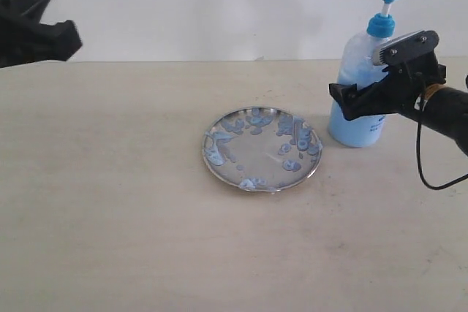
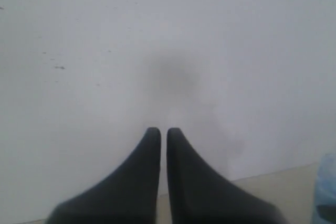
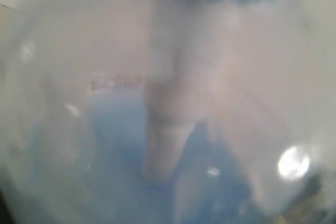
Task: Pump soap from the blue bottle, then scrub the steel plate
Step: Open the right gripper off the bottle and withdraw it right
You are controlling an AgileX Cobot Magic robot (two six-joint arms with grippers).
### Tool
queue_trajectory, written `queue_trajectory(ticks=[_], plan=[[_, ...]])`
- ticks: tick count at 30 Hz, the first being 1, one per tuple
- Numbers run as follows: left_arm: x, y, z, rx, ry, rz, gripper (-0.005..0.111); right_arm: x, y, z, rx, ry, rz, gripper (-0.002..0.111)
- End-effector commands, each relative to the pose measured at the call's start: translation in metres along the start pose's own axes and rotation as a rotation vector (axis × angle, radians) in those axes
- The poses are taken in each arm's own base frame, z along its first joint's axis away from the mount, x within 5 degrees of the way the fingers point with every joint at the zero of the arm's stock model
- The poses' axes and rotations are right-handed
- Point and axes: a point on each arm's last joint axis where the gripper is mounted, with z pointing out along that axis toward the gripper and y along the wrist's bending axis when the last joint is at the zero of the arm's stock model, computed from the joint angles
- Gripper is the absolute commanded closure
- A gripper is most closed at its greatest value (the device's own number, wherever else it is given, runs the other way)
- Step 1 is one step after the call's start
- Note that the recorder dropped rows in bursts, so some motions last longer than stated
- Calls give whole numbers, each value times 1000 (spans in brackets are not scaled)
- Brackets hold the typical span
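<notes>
- Exterior: steel plate (image 1: pixel 262 150) mid-table, speckled with soap (image 1: pixel 215 156). Blue bottle (image 1: pixel 362 85) stands at its 3 o'clock. Right gripper (image 1: pixel 352 97) against the bottle's body; grip cannot be told. Left gripper (image 1: pixel 33 16) at 10 o'clock, cut off by the frame.
- Left wrist: left gripper (image 2: pixel 163 130) jaws nearly touching, empty, facing a blank wall.
- Right wrist: only the blurred bottle (image 3: pixel 168 129) fills the frame; jaws hidden.

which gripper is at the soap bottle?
The right gripper, at the body of the blue bottle; the left gripper hangs shut, well away from it.
</notes>
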Motion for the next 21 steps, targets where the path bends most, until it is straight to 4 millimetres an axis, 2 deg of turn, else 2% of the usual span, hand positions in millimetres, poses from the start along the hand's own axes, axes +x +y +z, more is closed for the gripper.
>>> queue_trajectory(ticks=[1,4,7,9,10,11,12,15,18,19,21], plan=[[-8,25,-33,-163,-3,15,103,-47,-7,-25,22,31,-14,3],[-9,42,-58,-257,26,27,103,-81,-11,-51,46,68,39,3],[-10,50,-84,-263,60,-21,103,-115,-14,-87,106,97,78,3],[-12,54,-101,-239,48,-46,103,-141,-15,-118,197,82,166,8],[-16,57,-110,-233,24,-56,103,-151,-15,-132,238,73,187,13],[-19,60,-119,-239,3,-65,103,-163,-14,-150,288,59,196,24],[-22,63,-127,-244,-19,-67,103,-173,-13,-170,340,47,200,40],[-28,74,-151,-277,-84,-41,103,-199,-3,-236,443,-22,245,106],[-24,84,-173,-317,-85,-138,103,-205,10,-294,461,-49,333,106],[-24,89,-181,-346,-100,-134,103,-204,15,-306,443,-43,324,106],[-17,93,-182,-401,-75,-129,103,-195,28,-331,374,-65,226,106]])
